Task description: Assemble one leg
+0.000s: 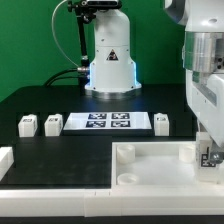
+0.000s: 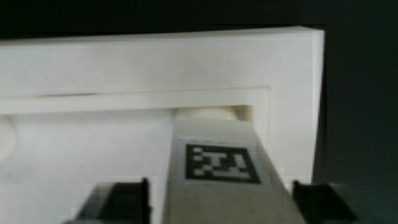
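Note:
My gripper is at the exterior view's right, low over the right end of the large white tray-like piece. It is opening around one white leg. In the wrist view the leg stands between the two dark fingers, with its square marker tag facing the camera and its far end against the tray's inner wall. Three more legs stand at the back of the table: two to the left of the marker board and one to its right.
The marker board lies at the back middle, in front of the robot base. Another white part sits at the exterior view's left edge. The tray has round sockets near its corners.

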Motion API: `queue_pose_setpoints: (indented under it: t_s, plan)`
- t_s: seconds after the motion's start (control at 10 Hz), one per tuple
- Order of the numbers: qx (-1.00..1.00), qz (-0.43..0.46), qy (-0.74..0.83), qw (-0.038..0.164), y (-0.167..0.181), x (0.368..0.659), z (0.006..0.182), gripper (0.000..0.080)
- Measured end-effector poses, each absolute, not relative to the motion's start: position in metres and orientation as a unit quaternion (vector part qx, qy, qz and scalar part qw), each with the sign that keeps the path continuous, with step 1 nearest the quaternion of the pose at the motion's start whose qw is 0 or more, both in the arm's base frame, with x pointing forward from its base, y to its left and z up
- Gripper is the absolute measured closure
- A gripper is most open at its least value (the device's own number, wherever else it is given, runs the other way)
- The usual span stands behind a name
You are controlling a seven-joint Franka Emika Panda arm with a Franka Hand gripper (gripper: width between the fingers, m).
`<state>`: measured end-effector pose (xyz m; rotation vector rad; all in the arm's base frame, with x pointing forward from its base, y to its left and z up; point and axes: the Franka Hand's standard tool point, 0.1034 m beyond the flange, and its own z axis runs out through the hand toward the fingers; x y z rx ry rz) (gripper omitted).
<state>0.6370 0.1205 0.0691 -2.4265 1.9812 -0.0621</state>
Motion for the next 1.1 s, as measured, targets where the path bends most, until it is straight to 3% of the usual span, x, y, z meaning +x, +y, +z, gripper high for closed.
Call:
queue_pose_setpoints:
  t_s: [0.1,0.2,0.3,0.7,0.9,1.0,1.1]
  plan:
    - [-0.836,-0.019,0.549,-0.003,0.1207,0.6381,0.0710,0.0255]
    - [-0.851,-0.021,0.525,-0.002,0.1204,0.6389,0.0710,0.0182]
    - [-0.883,-0.021,0.469,-0.004,0.1195,0.6388,0.0708,0.0160]
    - [-0.983,-0.050,0.177,-0.014,0.1189,0.6432,0.0713,0.0151]
    - [-0.982,-0.050,0.180,-0.016,0.1176,0.6433,0.0708,0.0151]
    - [-0.982,-0.050,0.180,-0.016,0.1171,0.6433,0.0706,0.0267]
    - [-0.978,-0.050,0.203,-0.014,0.1174,0.6431,0.0703,0.0267]
